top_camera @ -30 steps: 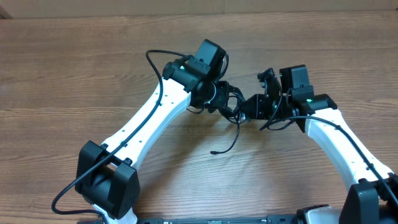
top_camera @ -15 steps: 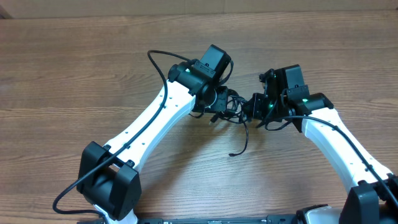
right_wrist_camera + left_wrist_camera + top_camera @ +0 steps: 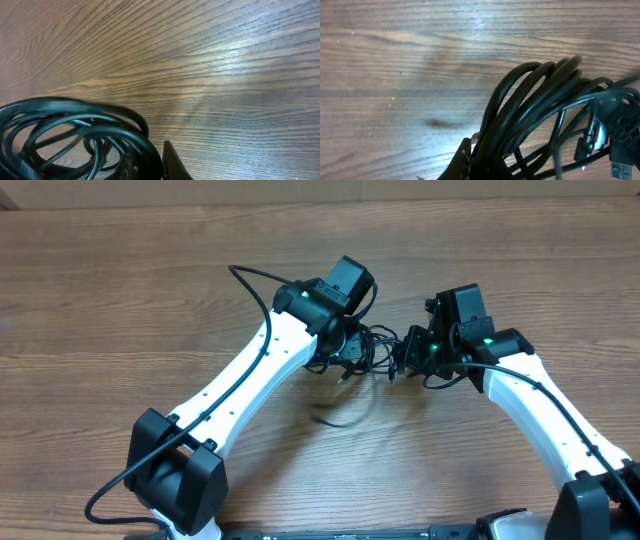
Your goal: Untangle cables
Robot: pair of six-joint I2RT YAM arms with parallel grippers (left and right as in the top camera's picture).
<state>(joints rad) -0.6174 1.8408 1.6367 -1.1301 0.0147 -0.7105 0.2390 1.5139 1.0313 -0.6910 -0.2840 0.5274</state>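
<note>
The cables are a tangled bundle of thin black cords held above the wooden table between my two grippers. My left gripper is shut on the bundle's left side. In the left wrist view the cables fan out from the left gripper, with a silver-tipped plug hanging at the right. My right gripper is shut on the bundle's right side. In the right wrist view looped cables pass into the right gripper beside one dark fingertip. A loose cable tail shows only as a blur below the bundle.
The wooden table runs all round the arms. Thick black wires run along the white left arm and the white right arm. Both arm bases sit at the front edge.
The left gripper has moved slightly toward the front with the bundle. The hanging cable tail swung to the left and is now a blurred streak.
</note>
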